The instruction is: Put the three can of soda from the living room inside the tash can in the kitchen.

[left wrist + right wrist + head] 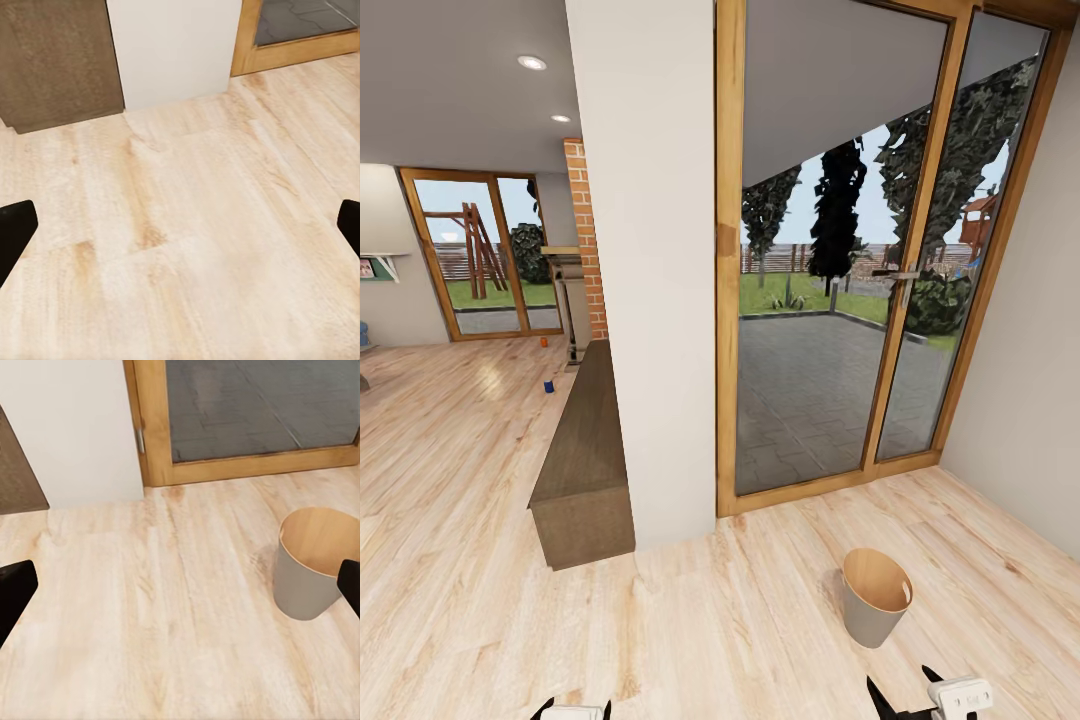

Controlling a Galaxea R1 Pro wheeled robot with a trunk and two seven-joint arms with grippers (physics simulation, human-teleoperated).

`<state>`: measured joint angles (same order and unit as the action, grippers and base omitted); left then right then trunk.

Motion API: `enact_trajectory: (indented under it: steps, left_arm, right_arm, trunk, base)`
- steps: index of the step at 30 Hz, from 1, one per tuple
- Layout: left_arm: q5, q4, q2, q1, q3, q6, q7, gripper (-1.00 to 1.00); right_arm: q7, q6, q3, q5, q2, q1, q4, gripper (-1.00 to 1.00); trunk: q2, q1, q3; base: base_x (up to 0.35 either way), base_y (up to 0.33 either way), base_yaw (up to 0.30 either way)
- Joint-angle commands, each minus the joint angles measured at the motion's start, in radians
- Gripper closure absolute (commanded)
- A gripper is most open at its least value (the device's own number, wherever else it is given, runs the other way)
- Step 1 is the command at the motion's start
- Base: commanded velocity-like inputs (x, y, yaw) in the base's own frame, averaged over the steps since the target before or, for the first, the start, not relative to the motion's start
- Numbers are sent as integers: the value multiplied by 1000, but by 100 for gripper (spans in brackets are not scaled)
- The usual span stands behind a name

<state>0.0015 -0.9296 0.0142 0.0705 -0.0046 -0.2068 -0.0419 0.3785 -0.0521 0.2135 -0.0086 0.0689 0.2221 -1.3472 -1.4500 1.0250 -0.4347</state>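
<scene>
Head view: trash can stands upright on the pale wood floor, lower right of frame, grey outside and wood-coloured inside, nothing seen in it. Behind it, a glass door in a wooden frame, patio and trees beyond. White pillar at centre, with a long low brown cabinet against its left side. Far back at middle left, a blue can on the floor and an orange can farther off, near a brick column; both well apart from the bin. Left gripper and right gripper poke in at the bottom edge.

Left wrist view: black fingertips at the two side edges of frame, spread wide, nothing between them but floor. Cabinet corner and pillar base at the top.

Right wrist view: fingers likewise wide apart and holding nothing. Bin sits at right of frame, near the far fingertip, whether touching cannot be told. Door frame along the top.
</scene>
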Motion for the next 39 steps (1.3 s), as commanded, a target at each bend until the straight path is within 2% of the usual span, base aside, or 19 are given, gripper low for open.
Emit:
enact_trajectory:
  steps: [1, 39]
  left_arm:
    - [0, 0, 0, 0, 0, 0, 0, -100]
    - [-2, 0, 0, -1, 0, 1, 1, -100]
  right_arm:
    - [0, 0, 0, 0, 0, 0, 0, -100]
    - [0, 0, 0, -1, 2, 0, 2, -100]
  trunk:
    - [0, 0, 0]
    - [0, 0, 0]
  base:
    - [0, 0, 0]
    - [0, 0, 0]
